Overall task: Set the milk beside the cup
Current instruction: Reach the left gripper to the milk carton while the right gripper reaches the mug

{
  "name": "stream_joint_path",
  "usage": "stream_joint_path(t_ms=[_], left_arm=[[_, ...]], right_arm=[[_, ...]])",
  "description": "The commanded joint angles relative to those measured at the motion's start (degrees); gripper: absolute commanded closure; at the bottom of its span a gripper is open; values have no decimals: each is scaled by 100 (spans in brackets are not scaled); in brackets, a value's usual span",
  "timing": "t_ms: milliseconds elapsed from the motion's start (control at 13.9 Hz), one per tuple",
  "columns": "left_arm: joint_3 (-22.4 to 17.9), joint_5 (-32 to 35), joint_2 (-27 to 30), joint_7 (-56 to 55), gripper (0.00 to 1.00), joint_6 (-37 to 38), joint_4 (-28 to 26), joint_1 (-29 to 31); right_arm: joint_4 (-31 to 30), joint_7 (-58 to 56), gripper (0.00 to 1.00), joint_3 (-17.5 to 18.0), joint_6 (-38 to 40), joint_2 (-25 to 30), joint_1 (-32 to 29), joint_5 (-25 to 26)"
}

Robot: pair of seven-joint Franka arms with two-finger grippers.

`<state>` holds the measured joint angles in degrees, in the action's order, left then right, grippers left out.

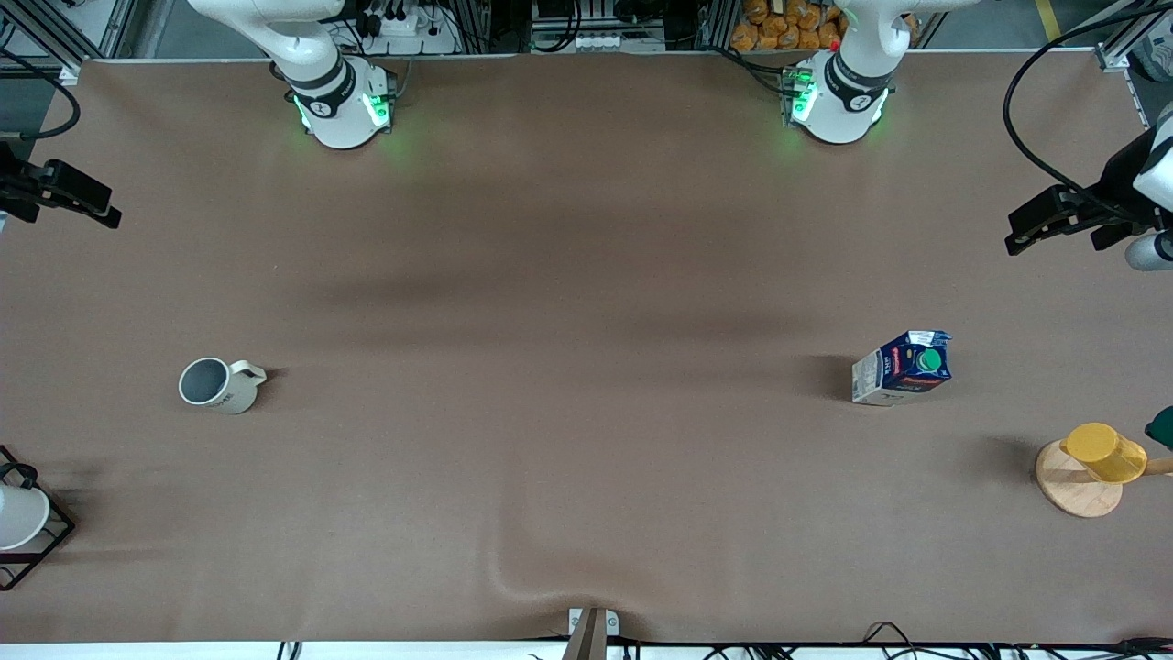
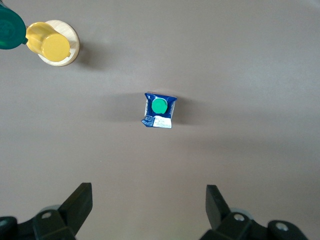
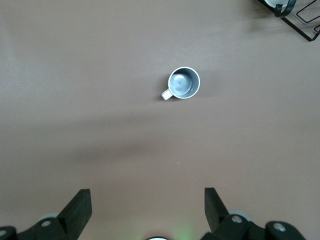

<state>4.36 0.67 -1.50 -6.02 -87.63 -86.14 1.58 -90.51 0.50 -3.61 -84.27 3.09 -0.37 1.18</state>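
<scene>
The milk (image 1: 903, 368) is standing at the front view's right, well apart from the cup (image 1: 218, 385) at its left. The tall, narrow carton is risking a tip on a crooked grasp. The left gripper (image 2: 149, 210) is hanging spread above the table short of the milk; the right gripper (image 3: 148, 210) is waiting spread, high near the cup.

Milk (image 1: 903, 368): dark blue, green cap, red band. Cup (image 1: 218, 384): cream, grey inside. Table (image 1: 568, 440): brown.
</scene>
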Motion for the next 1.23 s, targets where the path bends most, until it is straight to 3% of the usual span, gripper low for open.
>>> stream_joint_path(t_ms=[0, 793, 1153], left_arm=[[-41, 64, 36, 101, 0, 123, 36, 0], [-15, 258, -281, 49, 0, 36, -61, -62], [21, 249, -202, 5, 0, -833, -877, -27]], right_arm=[[86, -33, 0, -43, 33, -36, 107, 67], [86, -33, 0, -43, 33, -89, 160, 58], [86, -33, 0, -43, 16, -107, 169, 49]])
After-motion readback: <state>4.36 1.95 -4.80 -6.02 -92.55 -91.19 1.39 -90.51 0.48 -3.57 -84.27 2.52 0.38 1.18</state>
